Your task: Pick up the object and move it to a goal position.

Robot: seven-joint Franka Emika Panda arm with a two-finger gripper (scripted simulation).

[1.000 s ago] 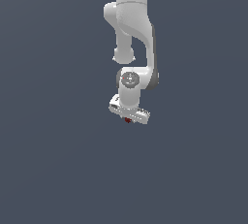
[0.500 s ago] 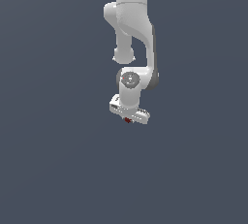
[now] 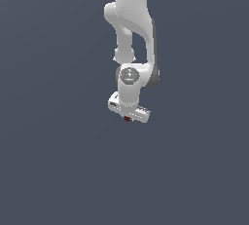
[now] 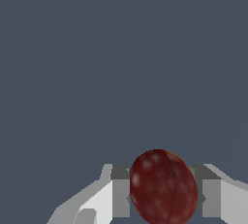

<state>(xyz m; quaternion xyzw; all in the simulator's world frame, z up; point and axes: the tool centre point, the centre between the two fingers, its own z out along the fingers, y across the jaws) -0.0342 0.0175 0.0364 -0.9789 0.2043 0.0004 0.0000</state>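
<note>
The object (image 4: 163,187), a dark red roundish blob with darker streaks and pale flecks, sat between the two gripper fingers (image 4: 120,196), which pressed against it on either side in the wrist view. In the exterior view the object (image 3: 127,118) showed only as a tiny red spot tucked just under the white crossbar of the gripper (image 3: 128,118), far narrower than that bar. The gripper was closed down to the blob's width and had it in its grasp; contact on both flanks looked firm, though the far edge of the grip was partly cut off by the frame's edge. The arm (image 3: 130,34) hung down from the top of the exterior view, wrist pointing downward, with the hand tilted slightly so its bar sloped lower toward the exterior view's right. Around and below it lay a plain dark grey-blue ground (image 3: 58,170); I could not tell whether the object touched it or hung clear. Compared with the frames one second and half a second before, the arm, the hand and the red spot had shifted slightly upward; the spot's place under the bar appeared unchanged.
</note>
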